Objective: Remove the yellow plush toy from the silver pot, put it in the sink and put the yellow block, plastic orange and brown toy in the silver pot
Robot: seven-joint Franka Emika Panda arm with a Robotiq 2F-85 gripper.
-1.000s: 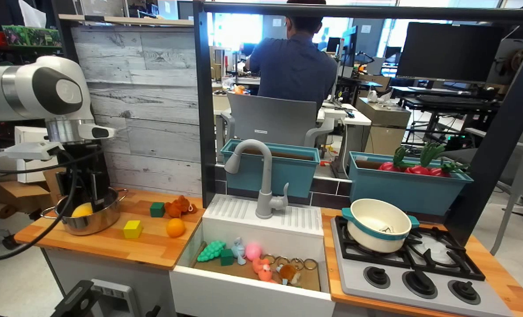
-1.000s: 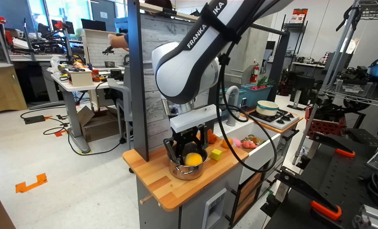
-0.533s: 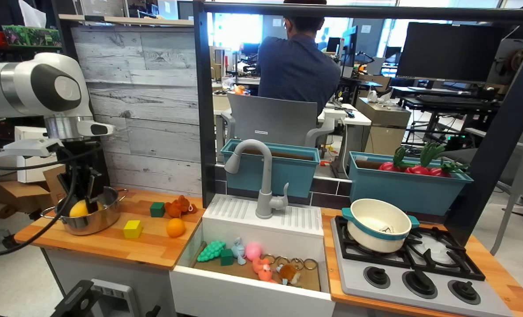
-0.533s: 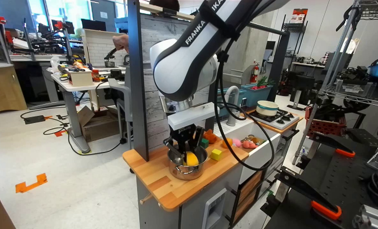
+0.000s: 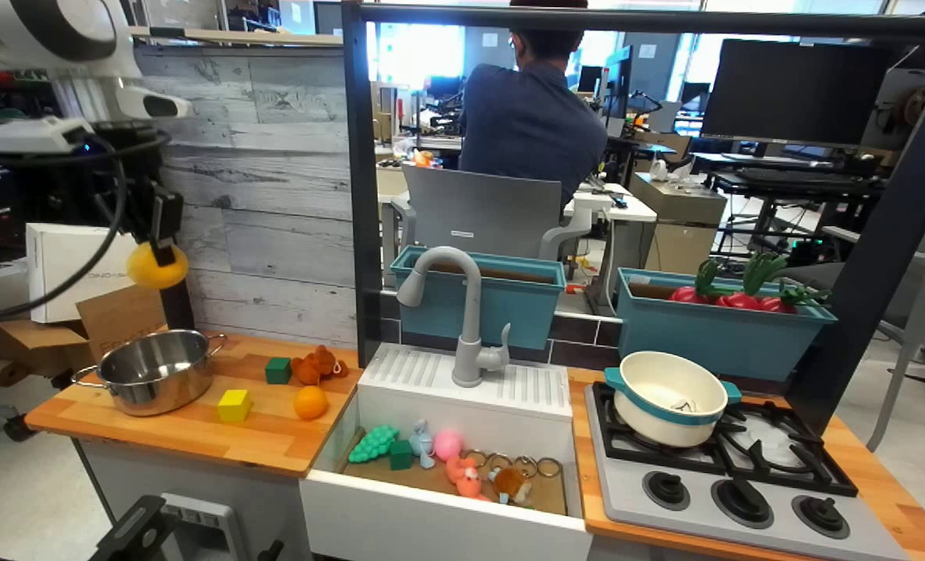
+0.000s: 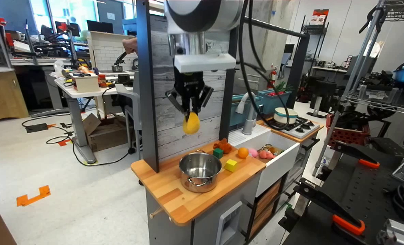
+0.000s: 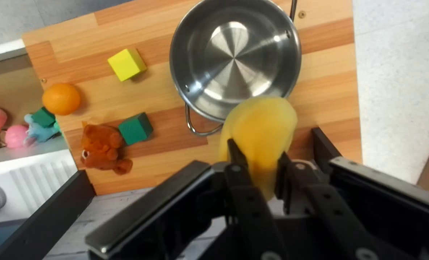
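Okay so the gripper (image 6: 191,114) is grasping the yellow plush toy (image 6: 191,126) — both fingers (image 7: 236,160) pinched in from the sides, with the soft stuff bulging out past the tips. Toy's hanging in the air above the silver pot (image 5: 154,395), well apart from the rim in both exterior views. In the wrist view it covers a bit of the pot's rim, and you can see the pot's shiny bottom.

The pot stands upright on the wood counter (image 6: 169,183). On its sink side, the yellow block (image 5: 234,407) is nearest the pot, with a small gap between them. The green block (image 5: 278,371) is slightly farther from the pot, and the brown toy (image 5: 317,365) is right beyond it — can't tell if those two touch. The orange (image 5: 311,403) is the farthest of that bunch from the pot, near the counter's edge.

Keep going away from the pot and you hit the white sink (image 5: 439,514), with a pink ball (image 5: 448,445), a bumpy teal toy (image 5: 375,445) and some metal rings (image 5: 548,467) in it, among other toys. Farther still from the pot is the stove (image 5: 630,499), with a white-and-teal casserole (image 5: 667,425) sitting on it.
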